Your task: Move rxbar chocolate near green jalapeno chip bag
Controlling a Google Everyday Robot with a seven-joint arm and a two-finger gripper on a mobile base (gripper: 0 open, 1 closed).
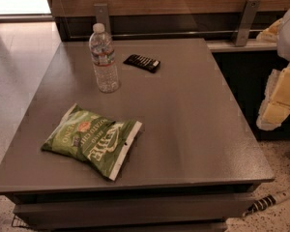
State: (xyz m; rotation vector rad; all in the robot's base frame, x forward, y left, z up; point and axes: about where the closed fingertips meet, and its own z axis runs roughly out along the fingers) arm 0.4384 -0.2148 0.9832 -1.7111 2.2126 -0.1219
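The rxbar chocolate (142, 62) is a small flat black wrapper with pale stripes, lying at the far middle of the grey table (193, 124). The green jalapeno chip bag (93, 138) lies flat at the front left of the table, its white edge toward the front right. The bar and the bag are well apart. My gripper (276, 105), white and yellowish, hangs at the right edge of the view, beyond the table's right side and far from both things. It holds nothing that I can see.
A clear plastic water bottle (103, 59) with a white cap stands upright just left of the bar. A wooden wall panel with metal brackets (245, 21) runs behind the table. A striped object (268, 202) lies on the floor at the front right.
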